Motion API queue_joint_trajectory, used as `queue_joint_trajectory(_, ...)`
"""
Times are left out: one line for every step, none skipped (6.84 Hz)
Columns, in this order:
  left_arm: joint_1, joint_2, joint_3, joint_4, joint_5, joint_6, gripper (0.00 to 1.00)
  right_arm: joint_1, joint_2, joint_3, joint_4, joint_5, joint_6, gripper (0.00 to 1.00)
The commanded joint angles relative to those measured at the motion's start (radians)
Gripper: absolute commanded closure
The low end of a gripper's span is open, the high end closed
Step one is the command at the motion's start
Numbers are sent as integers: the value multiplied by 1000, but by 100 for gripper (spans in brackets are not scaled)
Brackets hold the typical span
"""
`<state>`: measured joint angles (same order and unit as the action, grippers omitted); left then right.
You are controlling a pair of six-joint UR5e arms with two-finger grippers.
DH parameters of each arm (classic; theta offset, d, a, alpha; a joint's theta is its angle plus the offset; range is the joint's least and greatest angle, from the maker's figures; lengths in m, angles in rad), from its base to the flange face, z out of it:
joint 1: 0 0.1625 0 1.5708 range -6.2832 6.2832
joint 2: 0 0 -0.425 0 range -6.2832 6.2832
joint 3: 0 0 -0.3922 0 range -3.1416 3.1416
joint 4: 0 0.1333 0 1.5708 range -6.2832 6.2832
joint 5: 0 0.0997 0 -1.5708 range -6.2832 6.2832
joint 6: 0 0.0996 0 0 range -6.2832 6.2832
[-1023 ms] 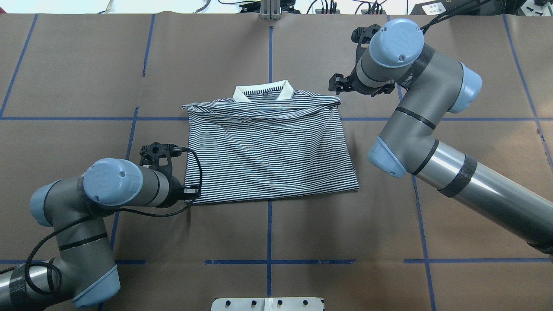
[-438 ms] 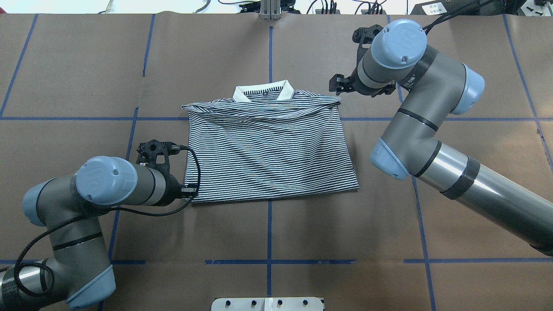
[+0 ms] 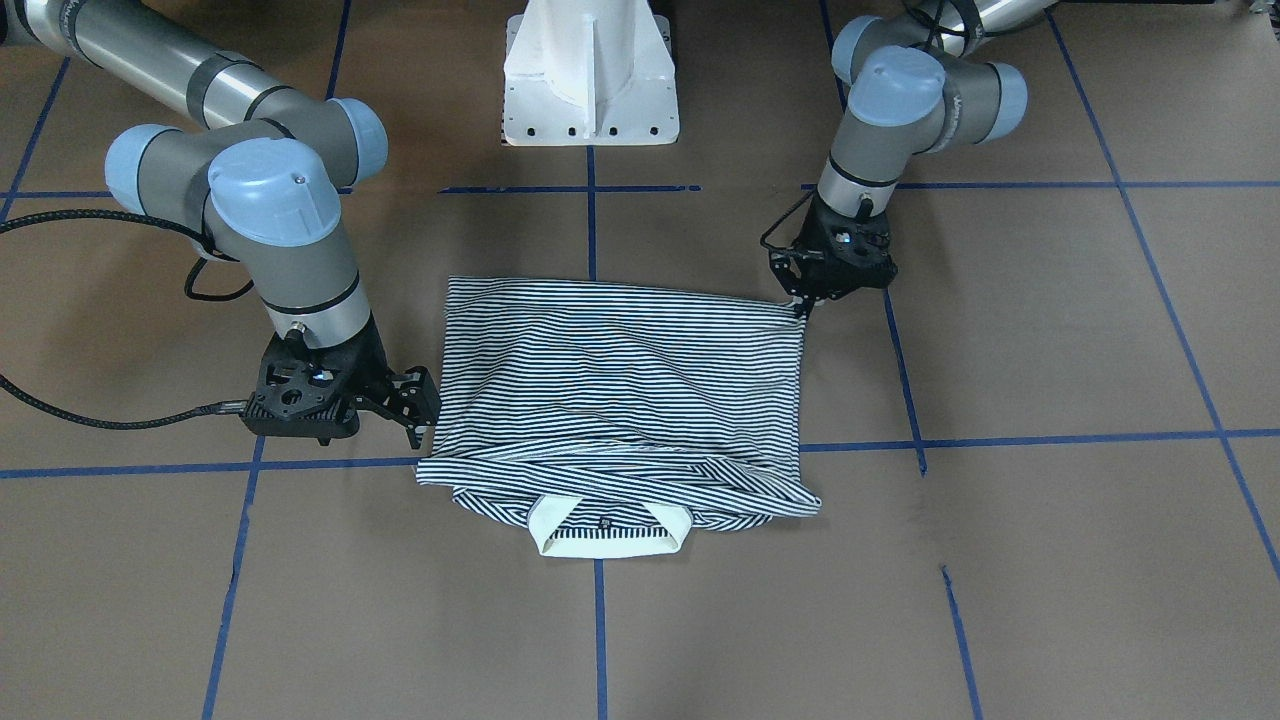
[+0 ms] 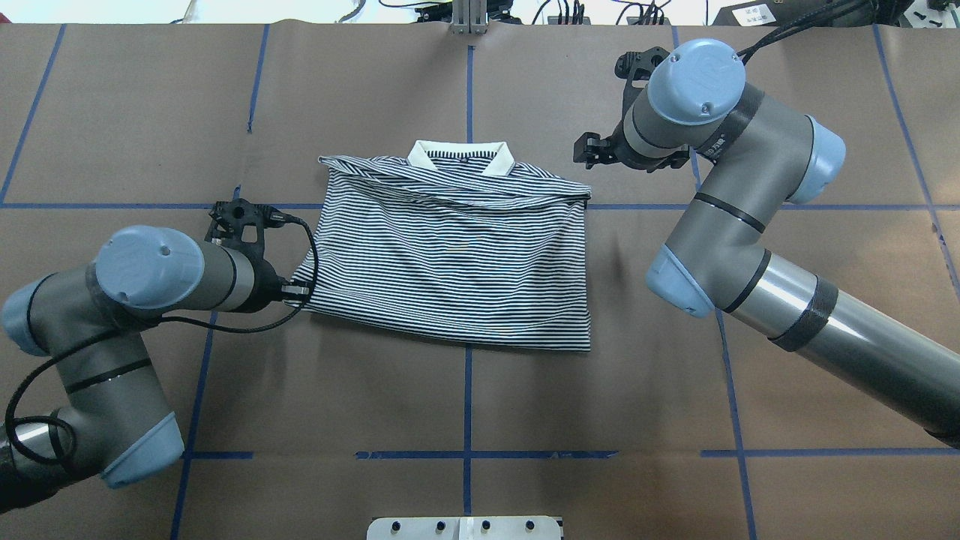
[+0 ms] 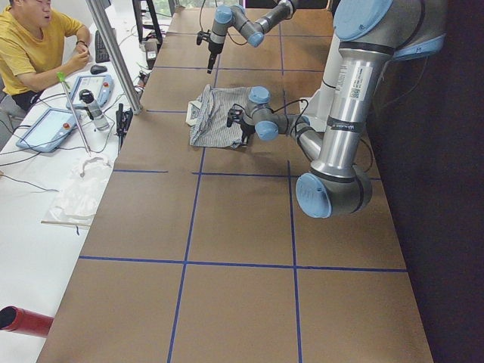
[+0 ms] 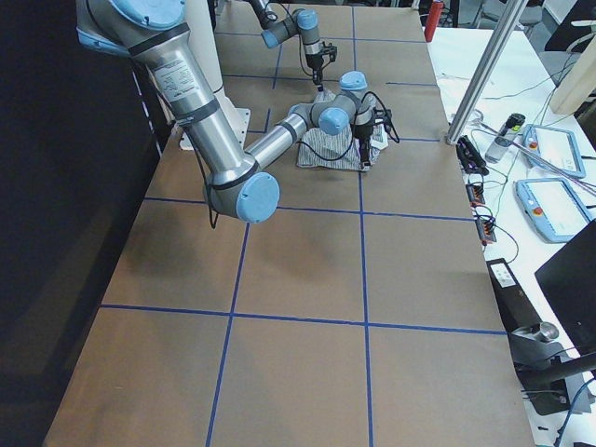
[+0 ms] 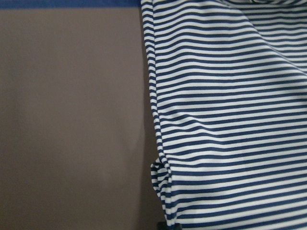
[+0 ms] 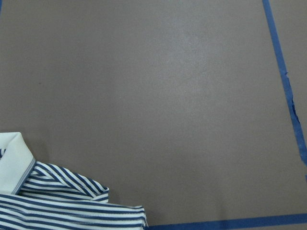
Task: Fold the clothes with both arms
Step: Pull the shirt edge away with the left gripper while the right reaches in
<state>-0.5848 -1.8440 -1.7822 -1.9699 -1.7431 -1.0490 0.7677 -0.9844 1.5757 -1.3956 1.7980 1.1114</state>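
We see the striped shirt [image 4: 450,255] lying folded in the middle of the brown table [image 4: 600,390]. Its cream collar [image 4: 461,155] is on the side far from the robot. The shirt lies a bit crooked, and its near edge slants across one of the blue lines [image 4: 467,405] taped on the table. The left gripper [image 3: 803,300] is down at the near corner of the shirt on the robot's left side. Its fingers are pinched tight on that corner, and the corner sticks out toward it. In the left wrist view we see the edge of the cloth bunched into a little wrinkle just above a black fingertip [image 7: 167,225]. The right gripper [image 3: 415,405] is at the far corner on the robot's right side, just beside the shoulder of the shirt. Its fingers are spread apart and there is nothing between them. In the right wrist view we see mostly bare table, with the collar and a bit of striped cloth in the bottom corner. The white base [image 3: 590,70] of the robot stands at the table edge between the two arms.
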Motion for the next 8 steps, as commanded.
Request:
queue_joint_trajectory(-152,-105,181,-7,-1,174,100,-2,-3,0,1,0,11,0)
queue_joint_trajectory(-208,-194,327,-45,23,187,100,-2,-3,1,1,-2,11,0)
queue_joint_trajectory(-261,-307,522,-145,43,255,100,-2,-3,1,0,-2,13,0)
queue_joint_trajectory(-300,-457,784,-269,45,283,100,-4,-3,3,1,-3,46,0)
queue_joint_trajectory(-325,-516,904,-334,51,320,100,-2,-3,12,0,-3,50,0)
queue_joint_trajectory(-339,-511,902,-339,53,360,100,-4,-2,17,0,-3,53,0)
queue_joint_trajectory(-342,-474,871,-369,47,427,1,-13,4,14,1,-3,70,0)
queue_joint_trajectory(-360,-437,807,-388,-2,472,0,-40,18,6,3,-9,176,4)
